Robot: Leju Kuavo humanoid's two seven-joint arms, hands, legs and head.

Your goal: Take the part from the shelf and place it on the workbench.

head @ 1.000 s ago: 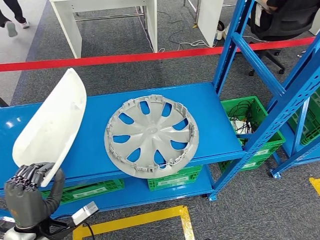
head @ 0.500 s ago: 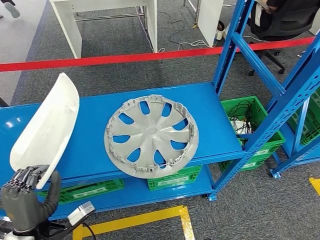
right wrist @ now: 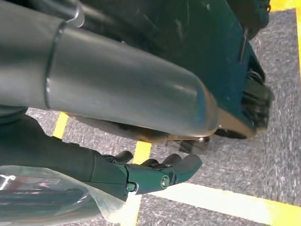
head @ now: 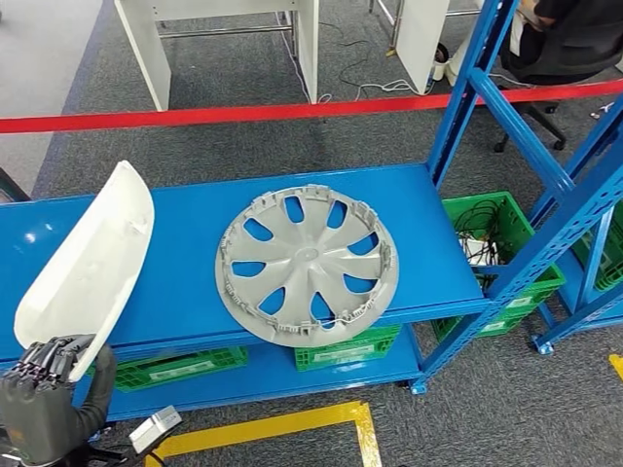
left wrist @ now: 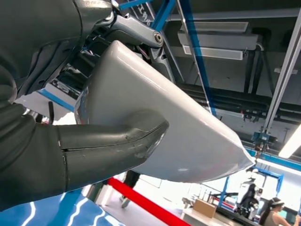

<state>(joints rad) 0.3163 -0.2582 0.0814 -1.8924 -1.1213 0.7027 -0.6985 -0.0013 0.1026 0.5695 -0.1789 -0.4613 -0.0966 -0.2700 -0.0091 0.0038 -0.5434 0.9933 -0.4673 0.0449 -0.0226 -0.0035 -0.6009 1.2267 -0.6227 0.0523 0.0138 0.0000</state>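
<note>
Left hand (head: 46, 404) grips the lower edge of the white part (head: 87, 261): dark fingers (head: 52, 352) curled over the rim, thumb (left wrist: 106, 146) pressed flat on the smooth outer face in the left wrist view. The part is a curved white shell standing steeply up and away from the fingers, its far end well above them, clear of the blue shelf (head: 191, 263) and not touching it. So the pick looks done; the step in hand is the carry to the workbench.

Right hand (right wrist: 156, 172) hangs low over grey floor with yellow line (right wrist: 220, 200), fingers loosely curled together and holding nothing.

Beyond the left fingers, on the shelf top, lies a grey wheel cover (head: 307, 265), flat and well apart from the held part. Green crates (head: 176, 368) sit on the lower level under it. Red barrier tape (head: 220, 115) runs behind the shelf, with white table legs (head: 143, 53) past it. No workbench surface that I can identify for sure.

To do it well: the grip is on one end only, so the long shell will lever on the fingers. Keep thumb pressure firm, move slowly and avoid quick wrist turns. Swing the raised end away from the shelf uprights (head: 470, 78) when turning. Set the far end down first, then release.
</note>
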